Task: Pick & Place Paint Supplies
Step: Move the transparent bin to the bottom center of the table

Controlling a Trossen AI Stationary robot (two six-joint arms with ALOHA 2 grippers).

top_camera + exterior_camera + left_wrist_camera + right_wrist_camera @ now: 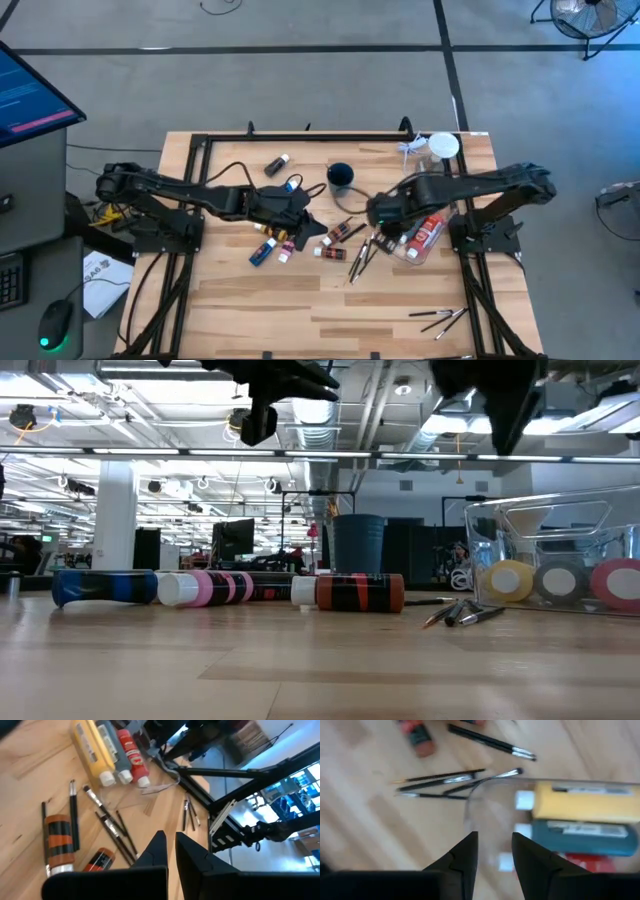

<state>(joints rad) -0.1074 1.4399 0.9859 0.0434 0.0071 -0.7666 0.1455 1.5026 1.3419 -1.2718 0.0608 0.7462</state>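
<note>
Right end effector hovers part-open and empty over the rim of the clear bin, which already holds yellow, blue and red tubes. Left end effector is closed, holding nothing, above loose tubes mid-worktop. Brushes lie just beside the bin. Risk: the descending fingers could clip the bin rim and shift it, or fail to pinch the thin, flat-lying brushes.

Even overhead lighting from ceiling fixtures; shadows on the table are soft. Right wrist view appears motion-blurred; arms are silhouetted in the low view.
</note>
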